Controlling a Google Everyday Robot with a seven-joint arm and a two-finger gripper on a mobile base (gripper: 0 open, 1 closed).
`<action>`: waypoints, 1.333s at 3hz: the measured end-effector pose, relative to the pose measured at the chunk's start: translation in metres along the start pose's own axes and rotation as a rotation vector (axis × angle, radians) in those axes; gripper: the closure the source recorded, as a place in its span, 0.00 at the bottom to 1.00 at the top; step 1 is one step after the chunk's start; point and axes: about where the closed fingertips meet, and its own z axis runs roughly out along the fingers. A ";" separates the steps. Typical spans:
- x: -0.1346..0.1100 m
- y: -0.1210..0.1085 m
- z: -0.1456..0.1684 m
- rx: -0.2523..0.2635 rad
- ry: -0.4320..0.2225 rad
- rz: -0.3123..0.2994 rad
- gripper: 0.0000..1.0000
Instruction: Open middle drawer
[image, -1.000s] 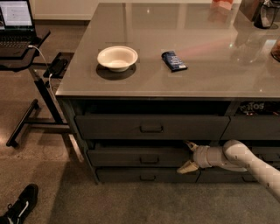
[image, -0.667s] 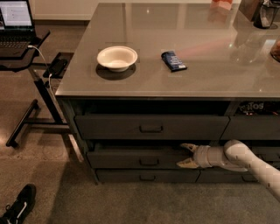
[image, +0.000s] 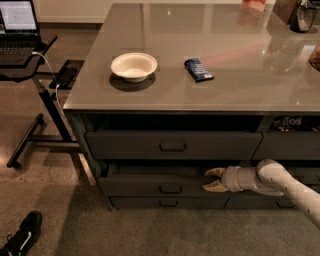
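Note:
The middle drawer is a wide dark-grey drawer with a small bar handle. It stands out a little from the cabinet, with a dark gap above its front. My gripper is at the right end of this drawer's front, to the right of the handle. Its tan fingers are closing, one above the front's top edge and one lower against the front. The white arm comes in from the right.
The taller top drawer and the slim bottom drawer are closed. A white bowl and a blue packet sit on the grey counter. A laptop stand is at left, and a black shoe lies on the floor.
The gripper has stayed nearly in place at the middle drawer's front while its fingers closed in. The drawer has come further out.

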 end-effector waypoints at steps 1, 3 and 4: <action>-0.002 0.010 0.001 -0.010 -0.021 0.006 1.00; 0.000 0.020 -0.009 -0.002 -0.033 0.019 1.00; 0.000 0.023 -0.010 -0.001 -0.035 0.021 1.00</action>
